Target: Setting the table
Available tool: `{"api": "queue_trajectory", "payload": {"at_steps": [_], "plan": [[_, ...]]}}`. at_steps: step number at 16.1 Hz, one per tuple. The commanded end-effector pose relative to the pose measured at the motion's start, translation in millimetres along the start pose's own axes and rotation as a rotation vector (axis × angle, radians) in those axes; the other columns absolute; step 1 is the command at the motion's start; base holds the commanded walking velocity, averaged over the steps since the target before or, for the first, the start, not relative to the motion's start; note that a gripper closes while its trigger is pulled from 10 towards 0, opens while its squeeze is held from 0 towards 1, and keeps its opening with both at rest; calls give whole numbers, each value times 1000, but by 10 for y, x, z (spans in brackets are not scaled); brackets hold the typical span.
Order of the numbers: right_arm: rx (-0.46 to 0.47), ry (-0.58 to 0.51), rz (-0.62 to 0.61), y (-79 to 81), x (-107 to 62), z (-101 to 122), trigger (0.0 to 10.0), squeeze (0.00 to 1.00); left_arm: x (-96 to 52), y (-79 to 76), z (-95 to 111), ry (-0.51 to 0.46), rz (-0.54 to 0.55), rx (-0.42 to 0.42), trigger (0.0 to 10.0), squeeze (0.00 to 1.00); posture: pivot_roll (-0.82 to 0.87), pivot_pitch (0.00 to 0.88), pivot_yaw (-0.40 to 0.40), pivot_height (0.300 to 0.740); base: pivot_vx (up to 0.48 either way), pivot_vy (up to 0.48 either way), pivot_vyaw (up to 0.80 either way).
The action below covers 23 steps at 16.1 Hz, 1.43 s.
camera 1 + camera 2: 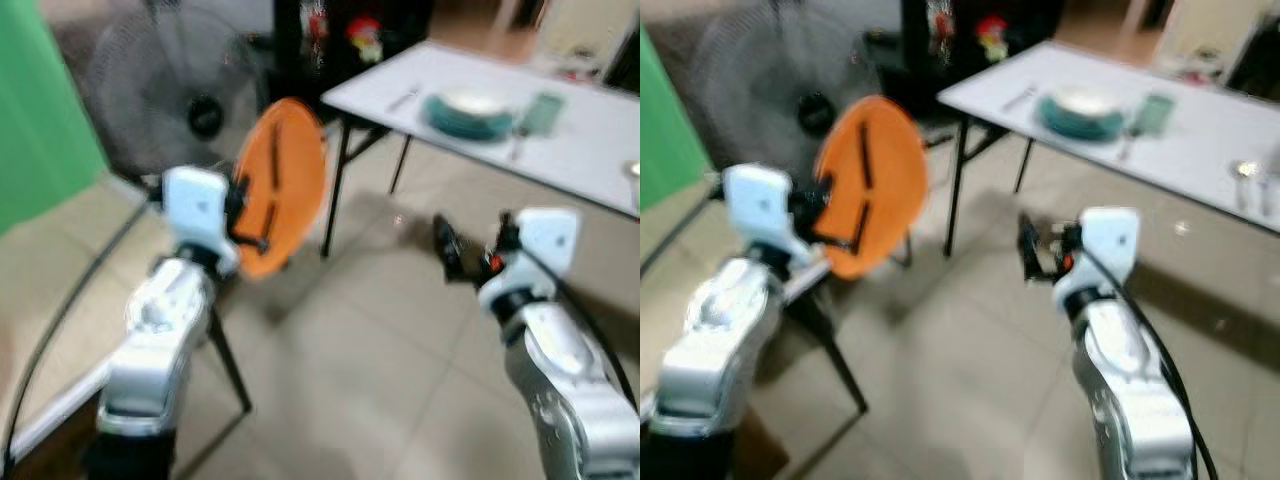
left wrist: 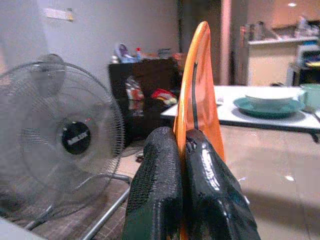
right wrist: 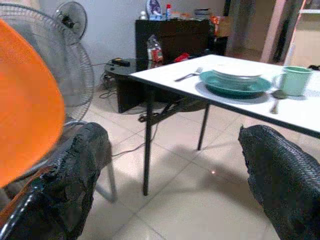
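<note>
Orange plate [image 1: 281, 186] pinched edge-on by left gripper [image 2: 184, 150], raised at left, far short of white table [image 1: 590, 140]. Right gripper [image 3: 175, 180] spread, empty. Could slip (thin 2-finger rim hold) during carry.

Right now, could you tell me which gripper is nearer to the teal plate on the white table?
Right. The right gripper hangs open above the floor well short of the teal plate; the left gripper, clamping the orange plate, sits farther away.

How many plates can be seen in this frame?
2. An orange plate is held on edge in the left hand; a teal plate under a white bowl sits on the white table. Others may be hidden.
</note>
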State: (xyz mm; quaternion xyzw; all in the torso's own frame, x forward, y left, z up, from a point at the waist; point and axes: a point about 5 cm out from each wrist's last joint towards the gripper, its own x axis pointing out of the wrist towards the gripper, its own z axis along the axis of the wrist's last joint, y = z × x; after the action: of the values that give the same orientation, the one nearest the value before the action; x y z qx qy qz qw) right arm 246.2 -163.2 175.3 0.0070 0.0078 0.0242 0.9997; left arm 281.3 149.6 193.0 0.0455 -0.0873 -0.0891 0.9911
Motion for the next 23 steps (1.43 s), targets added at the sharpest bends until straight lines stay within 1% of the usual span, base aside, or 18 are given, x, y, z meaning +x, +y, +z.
{"api": "queue_trajectory", "payload": {"at_steps": [1, 4, 6, 8, 10, 13, 16, 19, 21, 23], "plan": [[-9, -13, -35, -72, -30, 19, 10000, 0, 26, -53, 70, -44, -23, -5, 10000, 0, 58, 0, 39, 740, 0, -412, 0], [-19, -7, -43, -96, -39, 0, 10000, 0, 43, -75, 55, -43, -40, -1, 10000, 0, 59, 0, 43, 740, 0, -375, 0], [-16, -4, -58, -101, -49, -11, 10000, 0, 25, -71, 17, -26, -42, -5, 10000, 0, 56, 0, 46, 740, 0, 0, 0], [-12, -1, -62, -104, -55, -18, 10000, 0, 16, -71, -18, -12, -46, -7, 10000, 0, 49, 0, 52, 740, 0, 0, -700], [-6, 0, -64, -117, -61, -19, 10000, 0, 10, -93, -37, -14, -72, -4, 10000, 0, 45, 0, 51, 740, 0, 0, -800], [-2, -1, -79, -144, -68, -14, 10000, 0, -10, -127, -56, -11, -94, -9, 10000, 0, 43, 0, 48, 740, 0, 0, 0], [3, -1, -86, -158, -71, -15, 10000, 0, -12, -138, -55, -17, -106, -20, 10000, 0, 44, 0, 46, 740, 0, 0, -800], [9, -1, -90, -161, -77, -20, 10000, 0, -22, -120, -73, -10, -94, -37, 10000, 0, 44, 0, 43, 740, 289, 0, 0], [5, -3, -86, -157, -83, -22, 10000, 0, -33, -67, -100, -2, -74, -41, 10000, 0, 47, 0, 37, 740, 317, 0, -800], [3, -4, -84, -154, -82, -20, 10000, 0, -33, -56, -98, -2, -72, -41, 10000, 0, 47, 0, 36, 740, 321, 0, -800]]}}
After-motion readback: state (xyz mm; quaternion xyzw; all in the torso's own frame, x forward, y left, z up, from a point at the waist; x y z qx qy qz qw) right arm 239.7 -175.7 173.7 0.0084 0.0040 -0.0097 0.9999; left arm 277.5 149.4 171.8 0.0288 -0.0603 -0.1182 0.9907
